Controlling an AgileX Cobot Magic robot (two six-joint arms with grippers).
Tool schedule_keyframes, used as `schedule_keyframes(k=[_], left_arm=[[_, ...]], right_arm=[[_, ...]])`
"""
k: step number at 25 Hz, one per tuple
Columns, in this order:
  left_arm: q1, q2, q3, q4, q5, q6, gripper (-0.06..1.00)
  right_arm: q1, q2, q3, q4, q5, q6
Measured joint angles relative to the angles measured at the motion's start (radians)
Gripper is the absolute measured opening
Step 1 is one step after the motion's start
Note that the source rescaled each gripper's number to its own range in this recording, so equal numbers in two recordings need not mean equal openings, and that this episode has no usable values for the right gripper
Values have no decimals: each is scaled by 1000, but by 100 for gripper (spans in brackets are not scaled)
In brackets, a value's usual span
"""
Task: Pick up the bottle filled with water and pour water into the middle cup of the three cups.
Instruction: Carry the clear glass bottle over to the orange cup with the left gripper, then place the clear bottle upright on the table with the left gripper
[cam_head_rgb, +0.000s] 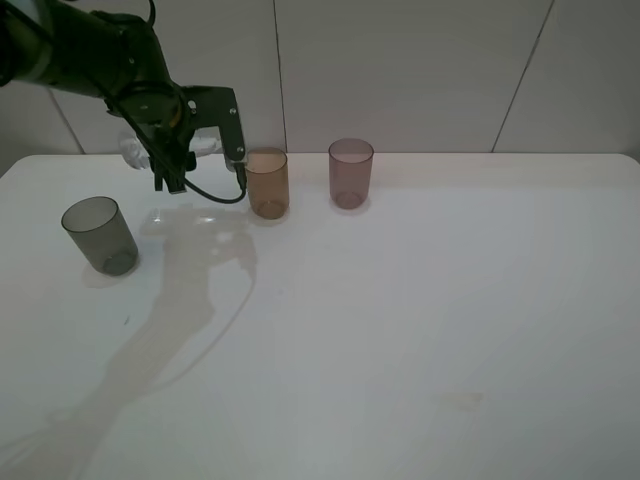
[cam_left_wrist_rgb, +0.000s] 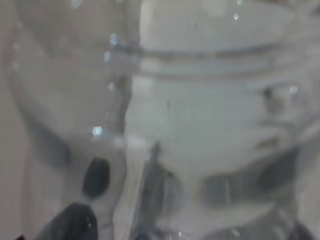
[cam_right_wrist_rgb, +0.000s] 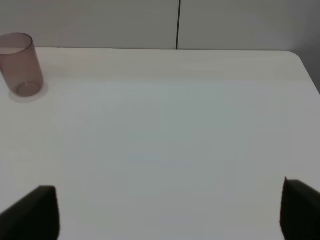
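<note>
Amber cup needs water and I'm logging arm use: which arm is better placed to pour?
Left. The left gripper holds the bottle, tipped sideways close to the amber cup. The right gripper is open and empty, out of the high view, with only the pink cup before it.

White tabletop (cam_head_rgb: 400, 330) with three upright translucent tumblers standing on it: a dark grey cup (cam_head_rgb: 99, 235) at left, an amber-brown cup (cam_head_rgb: 267, 183) and a mauve-pink cup (cam_head_rgb: 350, 173) near the back edge.
</note>
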Motion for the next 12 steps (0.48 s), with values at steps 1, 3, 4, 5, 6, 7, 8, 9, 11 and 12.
schedule_keyframes(k=[1, 3, 4, 5, 6, 7, 8, 9, 11, 12], left_arm=[[-2, 0, -4, 4, 1, 7, 1], [-4, 0, -10, 12, 6, 28, 1], [-5, 0, -10, 14, 7, 41, 1], [-5, 0, -10, 18, 10, 53, 1], [-5, 0, -10, 24, 10, 60, 1], [-5, 0, -10, 28, 10, 66, 1], [-5, 0, -10, 31, 10, 70, 1], [-5, 0, -10, 32, 10, 73, 1], [-5, 3, -10, 34, 10, 83, 1], [-5, 5, -10, 35, 13, 89, 1]], right_arm=[[0, 0, 0, 0, 0, 0], [0, 0, 0, 0, 0, 0], [0, 0, 0, 0, 0, 0], [0, 0, 0, 0, 0, 0], [0, 0, 0, 0, 0, 0], [0, 0, 0, 0, 0, 0], [0, 0, 0, 0, 0, 0], [0, 0, 0, 0, 0, 0], [0, 0, 0, 0, 0, 0], [0, 0, 0, 0, 0, 0]])
